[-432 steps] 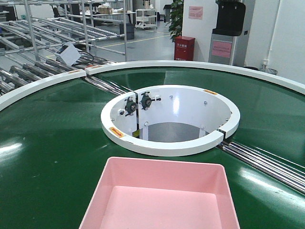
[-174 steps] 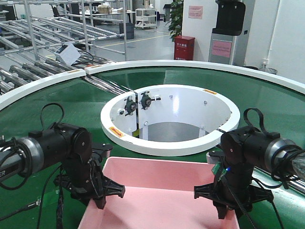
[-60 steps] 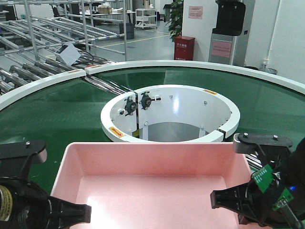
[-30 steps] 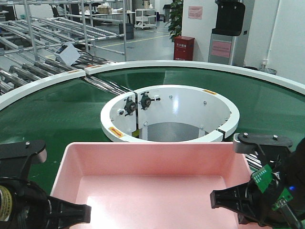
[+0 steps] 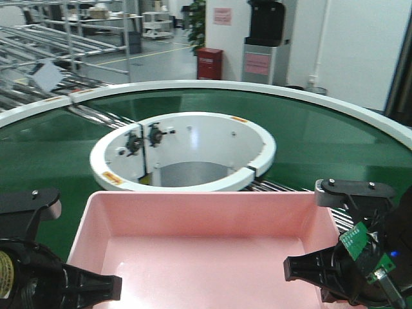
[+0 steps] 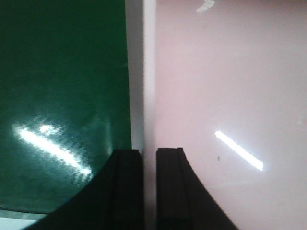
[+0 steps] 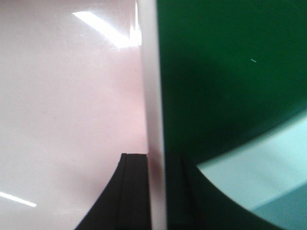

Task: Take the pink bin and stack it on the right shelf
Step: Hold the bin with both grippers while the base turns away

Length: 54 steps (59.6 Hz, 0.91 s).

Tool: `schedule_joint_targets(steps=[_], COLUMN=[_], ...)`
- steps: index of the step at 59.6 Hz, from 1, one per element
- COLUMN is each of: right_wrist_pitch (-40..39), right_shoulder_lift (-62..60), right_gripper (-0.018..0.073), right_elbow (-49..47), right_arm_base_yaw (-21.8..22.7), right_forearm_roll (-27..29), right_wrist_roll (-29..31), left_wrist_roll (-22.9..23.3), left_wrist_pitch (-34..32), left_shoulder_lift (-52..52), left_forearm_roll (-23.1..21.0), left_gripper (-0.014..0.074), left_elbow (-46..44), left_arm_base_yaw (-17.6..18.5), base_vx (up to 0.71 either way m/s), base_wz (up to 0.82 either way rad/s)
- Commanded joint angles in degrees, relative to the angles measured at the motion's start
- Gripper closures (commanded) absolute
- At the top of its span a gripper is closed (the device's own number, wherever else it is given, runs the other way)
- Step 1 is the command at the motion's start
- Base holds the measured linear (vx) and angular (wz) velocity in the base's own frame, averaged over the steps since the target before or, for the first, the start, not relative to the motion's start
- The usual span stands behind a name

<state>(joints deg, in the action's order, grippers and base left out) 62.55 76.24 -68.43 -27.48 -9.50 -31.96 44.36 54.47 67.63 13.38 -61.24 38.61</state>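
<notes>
The pink bin [image 5: 206,248] hangs lifted above the green belt, filling the low middle of the front view. My left gripper [image 5: 90,286] is shut on its left wall. In the left wrist view the two black fingers [image 6: 128,187] pinch the pale rim, with the pink bin's floor [image 6: 220,86] to the right; the left gripper [image 6: 149,160] straddles that wall. My right gripper [image 5: 314,273] is shut on the right wall. The right wrist view shows the right gripper [image 7: 156,163] clamped on the rim, beside the pink bin's inside [image 7: 67,96]. The right shelf is out of view.
Under the bin runs a curved green conveyor belt [image 5: 322,138] with a white outer rim [image 5: 360,109] and a white ring well [image 5: 183,151] ahead. Grey roller racks [image 5: 38,45] stand at back left. A red cabinet [image 5: 208,62] and a water dispenser [image 5: 264,38] stand by the far wall.
The whole background has slid left in the front view, so the view has swung to the right. The bin and both grippers keep their place in the frame, lifted since earlier.
</notes>
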Motion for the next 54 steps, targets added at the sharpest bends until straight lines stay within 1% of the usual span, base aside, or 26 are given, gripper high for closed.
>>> schedule_joint_targets(steps=[1, 37, 54], right_wrist_pitch=[0.1, 0.1, 0.1], right_shoulder_lift=[-1.7, -1.7, -1.7], right_gripper=[0.0562, 0.0562, 0.0562], right_elbow=[-1.4, -1.4, -1.4], right_arm_base_yaw=[0.6, 0.6, 0.6], right_forearm_roll=[-6.7, -6.7, -6.7], right_wrist_roll=[-0.2, -0.2, -0.2], left_wrist_roll=[0.4, 0.4, 0.4], left_wrist_pitch=[-1.6, -1.6, -1.6], left_shoulder_lift=[-2.0, -2.0, -2.0], left_forearm_roll=[3.2, 3.2, 3.2], left_gripper=[0.0471, 0.0471, 0.0471], left_elbow=[-1.8, -1.8, -1.8], left_arm_base_yaw=[-0.1, -0.1, -0.1], base_vx=[-0.08, -0.09, -0.09], base_wz=[-0.41, -0.41, -0.67])
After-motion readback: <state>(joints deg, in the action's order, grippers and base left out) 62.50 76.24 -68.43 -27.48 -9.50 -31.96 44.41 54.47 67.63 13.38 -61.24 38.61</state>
